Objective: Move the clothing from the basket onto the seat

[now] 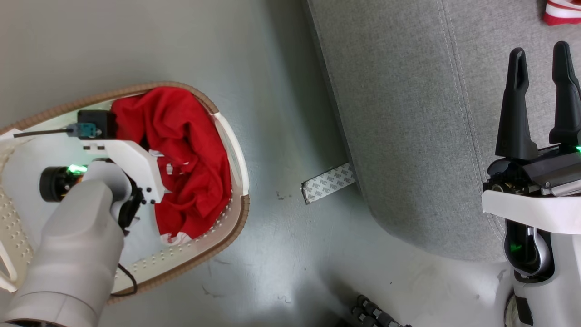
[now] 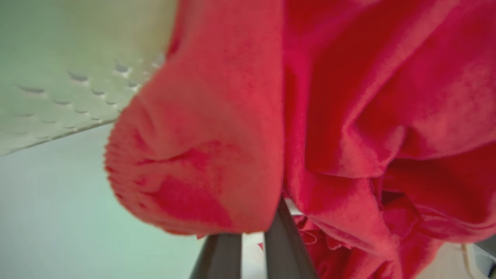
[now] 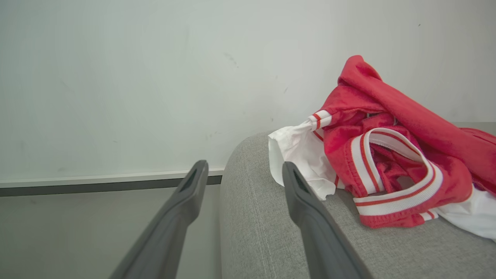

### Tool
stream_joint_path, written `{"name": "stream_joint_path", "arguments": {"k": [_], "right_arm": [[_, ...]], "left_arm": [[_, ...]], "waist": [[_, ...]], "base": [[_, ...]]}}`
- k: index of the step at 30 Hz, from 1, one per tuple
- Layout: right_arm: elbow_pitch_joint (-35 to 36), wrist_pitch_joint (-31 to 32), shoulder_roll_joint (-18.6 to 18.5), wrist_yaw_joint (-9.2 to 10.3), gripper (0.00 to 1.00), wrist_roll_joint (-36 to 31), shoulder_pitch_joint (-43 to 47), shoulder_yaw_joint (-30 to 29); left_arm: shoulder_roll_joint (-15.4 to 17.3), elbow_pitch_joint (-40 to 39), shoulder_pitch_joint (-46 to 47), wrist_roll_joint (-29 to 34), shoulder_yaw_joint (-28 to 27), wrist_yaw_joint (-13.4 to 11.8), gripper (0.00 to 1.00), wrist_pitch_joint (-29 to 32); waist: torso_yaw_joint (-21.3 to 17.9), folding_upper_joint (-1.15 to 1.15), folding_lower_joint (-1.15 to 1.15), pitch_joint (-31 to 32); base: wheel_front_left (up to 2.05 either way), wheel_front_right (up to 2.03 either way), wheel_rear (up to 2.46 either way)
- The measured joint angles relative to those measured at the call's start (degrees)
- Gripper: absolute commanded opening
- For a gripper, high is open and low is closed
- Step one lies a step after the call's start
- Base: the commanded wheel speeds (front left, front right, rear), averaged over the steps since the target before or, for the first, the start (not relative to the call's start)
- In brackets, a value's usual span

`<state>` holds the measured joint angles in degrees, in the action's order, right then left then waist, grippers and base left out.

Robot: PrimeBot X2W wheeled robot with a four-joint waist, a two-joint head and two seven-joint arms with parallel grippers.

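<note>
Clothing [image 1: 181,159]: red heap in the basket [image 1: 240,213], on the side nearer the seat [image 1: 408,113].
Left gripper [image 2: 255,232]: down inside the basket, right against the heap; I see its fingers pinched together with red fabric bunched over the tips.
Right gripper [image 1: 540,50]: spread wide, holding nothing, over the seat's edge.
Other garment [image 3: 387,155]: red and white, lying on the seat just beyond those open fingers.

Blurred red clothing [image 2: 348,116] buries the left pincer's [image 2: 254,240] tips; the head view's upper right corner crops another garment [image 1: 563,11].
</note>
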<state>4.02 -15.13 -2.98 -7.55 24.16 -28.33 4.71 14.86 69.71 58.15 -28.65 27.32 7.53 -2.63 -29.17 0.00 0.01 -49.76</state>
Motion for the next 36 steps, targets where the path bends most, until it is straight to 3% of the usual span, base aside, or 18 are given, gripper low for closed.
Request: {"name": "stream_joint_path", "arguments": {"k": [10,21,36], "right_arm": [[-0.77,0.0,0.04,0.0,1.0,-2.4,0.07,-0.31],[-3.21,-0.01,0.1,0.0,1.0,-7.11,2.58,-1.3],[-8.38,-0.01,-3.56,0.0,1.0,-7.26,9.43,0.4]], "left_arm": [[-2.23,-0.26,-3.38,-3.47,2.64,0.0,0.0,-2.72],[-6.24,-5.78,-12.52,-8.93,9.23,0.0,0.0,-8.55],[-6.81,-17.67,-19.93,-13.76,16.82,0.0,0.0,-12.43]], "waist": [[1.34,0.0,0.0,4.2],[4.51,0.0,-0.01,15.51],[13.69,0.0,-0.02,32.55]], "base": [[0.0,0.0,0.0],[0.0,0.0,0.0],[0.0,0.0,0.0]]}}
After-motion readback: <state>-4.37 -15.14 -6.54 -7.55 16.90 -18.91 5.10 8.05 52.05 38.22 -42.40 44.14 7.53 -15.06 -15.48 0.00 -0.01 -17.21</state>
